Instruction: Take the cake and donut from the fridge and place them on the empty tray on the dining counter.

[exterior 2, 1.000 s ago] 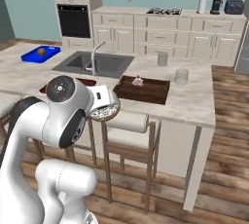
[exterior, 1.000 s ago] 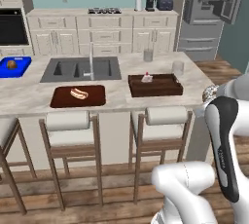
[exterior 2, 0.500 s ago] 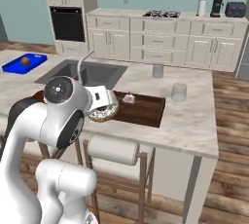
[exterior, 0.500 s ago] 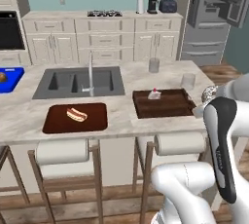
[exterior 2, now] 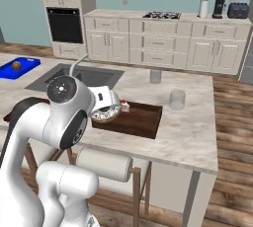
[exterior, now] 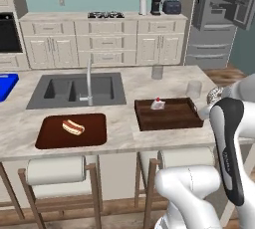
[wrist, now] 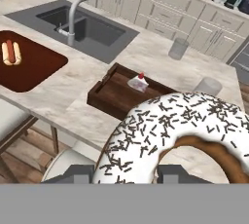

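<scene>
Closest to us, our pincer (wrist: 124, 173) holds the donut (wrist: 180, 138), a ring with white icing and dark sprinkles, its two tips clamped on the near edge. From the right base view the donut (exterior 2: 105, 113) hangs in the air at the near edge of the worktop (exterior 2: 188, 132), just short of the tray (exterior 2: 136, 120). Beyond it, the tray (exterior: 167, 114) sits on the worktop with the cake (exterior: 158, 104) inside, near its far rim. To the left lies a flatter brown tray (exterior: 72, 130) with a hot dog (exterior: 72, 127). Farther back are the sink (exterior: 77, 88), a tap (exterior: 89, 79) and two glasses (exterior 2: 177, 99). Farthest, the fridge (exterior: 219, 19) stands with its doors open.
</scene>
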Controlling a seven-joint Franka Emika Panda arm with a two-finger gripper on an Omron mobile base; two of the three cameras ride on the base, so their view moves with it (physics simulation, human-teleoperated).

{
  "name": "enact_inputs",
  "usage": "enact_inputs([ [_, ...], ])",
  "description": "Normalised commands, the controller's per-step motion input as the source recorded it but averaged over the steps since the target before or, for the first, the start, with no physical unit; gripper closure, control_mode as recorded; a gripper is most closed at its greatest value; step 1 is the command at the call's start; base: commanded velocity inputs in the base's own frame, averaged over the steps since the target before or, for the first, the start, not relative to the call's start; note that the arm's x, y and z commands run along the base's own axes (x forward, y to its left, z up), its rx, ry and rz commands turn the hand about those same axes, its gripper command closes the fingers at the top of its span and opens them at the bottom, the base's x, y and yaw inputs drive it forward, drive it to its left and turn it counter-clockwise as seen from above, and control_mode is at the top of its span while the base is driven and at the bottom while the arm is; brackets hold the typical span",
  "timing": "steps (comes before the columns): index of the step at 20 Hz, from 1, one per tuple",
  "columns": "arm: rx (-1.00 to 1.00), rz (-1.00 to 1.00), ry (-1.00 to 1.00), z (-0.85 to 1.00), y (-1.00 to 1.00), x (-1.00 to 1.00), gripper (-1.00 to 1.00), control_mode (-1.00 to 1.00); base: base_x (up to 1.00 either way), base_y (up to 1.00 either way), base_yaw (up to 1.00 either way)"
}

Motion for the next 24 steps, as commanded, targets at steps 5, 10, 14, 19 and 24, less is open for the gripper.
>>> enact_inputs([
  [5,0.00,0.00,0.00,0.00,0.00,0.00,1.00,1.00,0.67,-0.06,0.07],
  [10,0.00,0.00,0.00,0.00,0.00,0.00,1.00,1.00,0.29,-0.02,0.04],
  [14,0.03,0.09,0.15,-0.31,-0.13,0.88,1.00,-1.00,0.00,0.00,0.00],
  [19,0.04,0.16,0.26,-0.32,-0.15,1.00,1.00,-1.00,0.00,0.00,0.00],
  [24,0.01,0.14,0.16,-0.31,-0.06,0.81,1.00,-1.00,0.00,0.00,0.00],
])
